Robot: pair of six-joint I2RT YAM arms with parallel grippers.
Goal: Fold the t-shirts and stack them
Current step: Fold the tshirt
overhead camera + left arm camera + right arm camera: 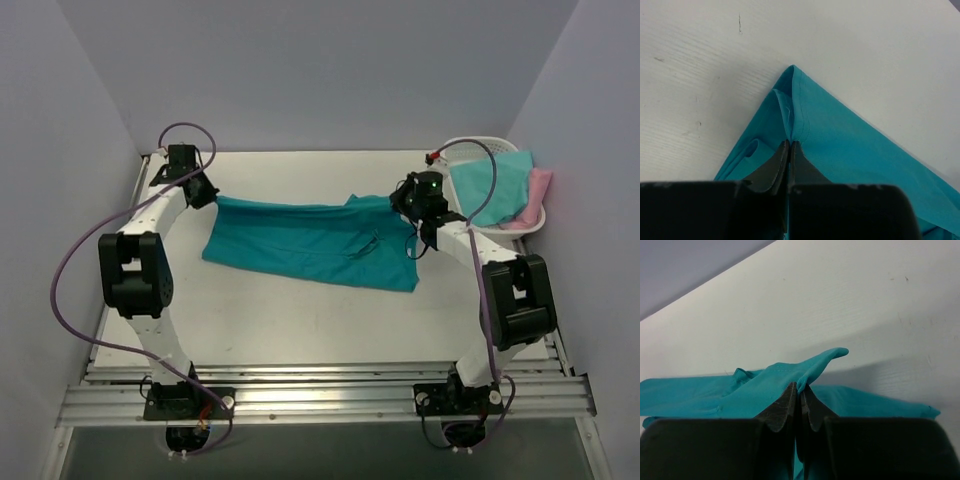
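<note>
Table: teal tee stretched between left claw, right claw (both pinching).

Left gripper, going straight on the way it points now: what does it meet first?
The left gripper is shut on the teal t-shirt corner; past that fold, probably the bare table, though depth is unclear.

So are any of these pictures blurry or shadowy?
Left wrist: the end effector up close looks dark and soft, the tee sharp. Right wrist: the tee's raised tip casts a soft shadow on the table. Top external: even light, no glare.
</note>
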